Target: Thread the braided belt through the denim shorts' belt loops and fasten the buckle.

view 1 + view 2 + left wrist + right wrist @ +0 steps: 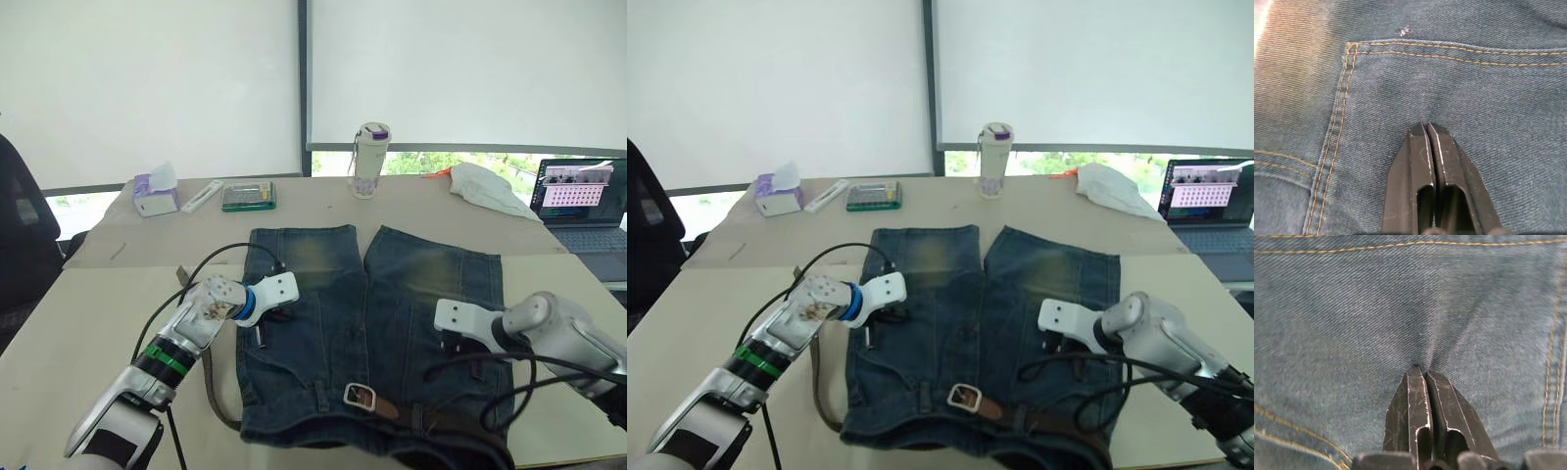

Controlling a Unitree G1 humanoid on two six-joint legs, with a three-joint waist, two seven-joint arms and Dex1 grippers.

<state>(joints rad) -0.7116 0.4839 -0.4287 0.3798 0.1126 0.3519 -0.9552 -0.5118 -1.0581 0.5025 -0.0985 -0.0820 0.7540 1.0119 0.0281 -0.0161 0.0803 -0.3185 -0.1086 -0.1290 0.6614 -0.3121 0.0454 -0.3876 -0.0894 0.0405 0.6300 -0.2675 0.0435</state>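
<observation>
Shorts (372,323) lie flat on table (88,323), legs pointing away, waistband nearest robot. Belt (416,416) runs crosswise along waistband, buckle (360,397) near middle. Left gripper (1427,129) and right gripper (1422,372) both pinch denim, fingers closed.

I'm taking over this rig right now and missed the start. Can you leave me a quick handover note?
Left gripper: shut, tips pressed on the denim shorts at a back pocket.
Right gripper: shut, pinching a fold of denim on the other side.
Braided belt: lies along the waistband nearest the robot, one end trailing off the shorts' left side onto the table.
Buckle: at mid-waistband, looks unfastened.
Left: finish threading, fasten.
</observation>
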